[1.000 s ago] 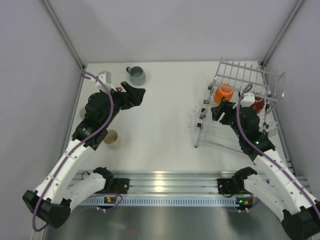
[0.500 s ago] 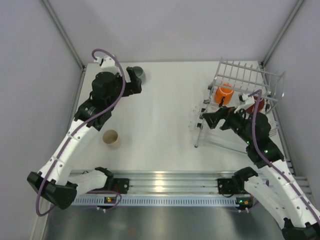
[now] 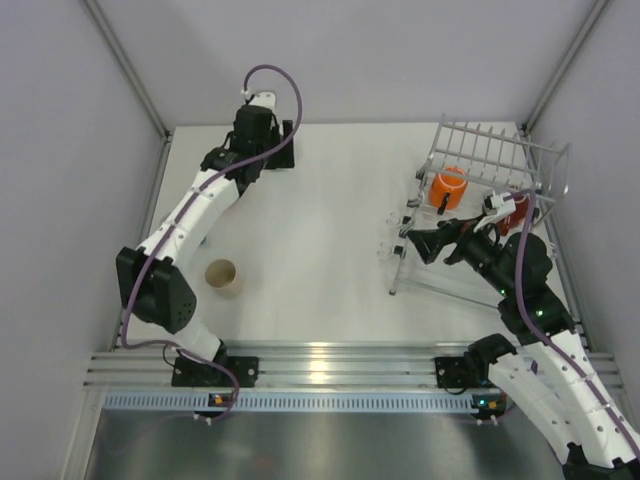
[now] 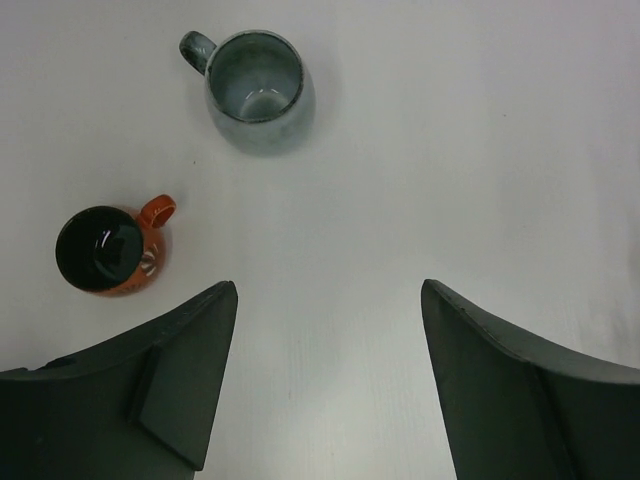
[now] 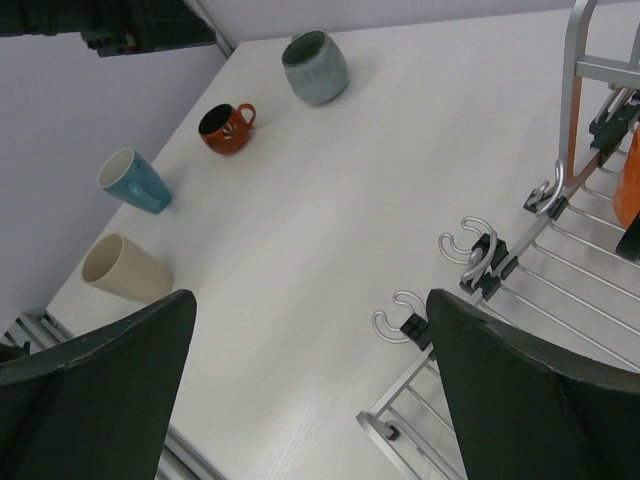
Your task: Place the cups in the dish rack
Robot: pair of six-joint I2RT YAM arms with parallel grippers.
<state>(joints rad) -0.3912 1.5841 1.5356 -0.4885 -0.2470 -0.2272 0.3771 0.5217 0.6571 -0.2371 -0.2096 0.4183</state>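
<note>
In the left wrist view my left gripper (image 4: pixel 328 290) hangs open over bare table. The grey cup (image 4: pixel 257 88) stands upright ahead of it, and the squat orange-red cup (image 4: pixel 110 250) with a black inside sits off its left finger. From above, the left gripper (image 3: pixel 278 148) covers the grey cup at the back left. My right gripper (image 3: pixel 414 241) is open and empty at the dish rack's (image 3: pixel 482 140) left edge. The bright orange cup (image 3: pixel 448 188) and the dark red cup (image 3: pixel 516 208) sit in the rack. The cream cup (image 3: pixel 222 277) stands at the near left.
The right wrist view shows the grey cup (image 5: pixel 315 67), orange-red cup (image 5: pixel 226 127), light blue cup (image 5: pixel 138 182) and cream cup (image 5: pixel 122 268) along the table's left side. Rack hooks (image 5: pixel 470 255) jut out beside the right finger. Grey walls enclose the table.
The left arm has turned and come lower at the back left, over the grey cup. The right gripper has let go in the rack, opened and drawn back to the rack's left edge.
</note>
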